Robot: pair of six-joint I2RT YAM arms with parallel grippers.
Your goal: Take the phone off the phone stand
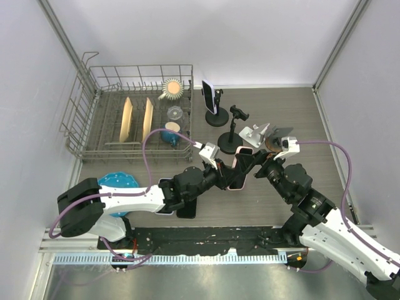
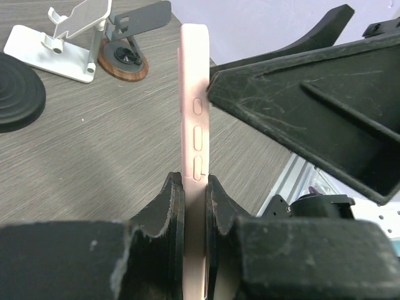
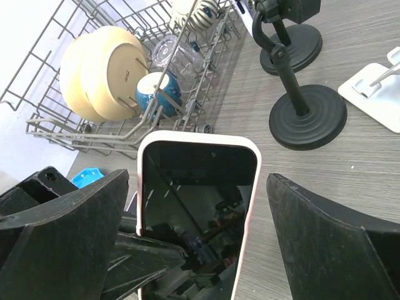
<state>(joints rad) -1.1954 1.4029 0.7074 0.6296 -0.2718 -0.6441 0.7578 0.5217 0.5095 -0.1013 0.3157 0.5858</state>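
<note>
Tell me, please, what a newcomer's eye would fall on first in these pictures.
The pink-cased smartphone with a black screen stands out at mid-table, pinched in the left claw, while the right claw gapes open on either side of it. Behind on the left sits a grey wire dish rack holding cream plates.

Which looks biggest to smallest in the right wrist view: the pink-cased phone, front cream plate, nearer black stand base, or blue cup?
1. pink-cased phone, though nearest the camera.
2. front cream plate.
3. nearer black stand base, close to the plate.
4. blue cup.
</note>
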